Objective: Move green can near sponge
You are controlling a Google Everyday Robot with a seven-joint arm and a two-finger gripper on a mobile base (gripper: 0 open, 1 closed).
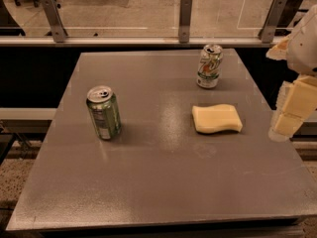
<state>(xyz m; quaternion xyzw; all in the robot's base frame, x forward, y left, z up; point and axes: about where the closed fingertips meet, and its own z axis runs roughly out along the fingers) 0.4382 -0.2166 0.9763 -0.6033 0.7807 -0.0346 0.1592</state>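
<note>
The green can (103, 113) stands upright on the left part of the grey table (158, 182), silver top with pull tab showing. The pale yellow sponge (217, 118) lies flat right of the table's middle, well apart from the can. My gripper (291, 110) hangs at the right edge of the view, beyond the table's right side, right of the sponge and far from the green can. It holds nothing that I can see.
A white and silver can with a green and red logo (209, 66) stands upright at the back of the table, behind the sponge. A glass railing with metal posts (185, 14) runs behind the table.
</note>
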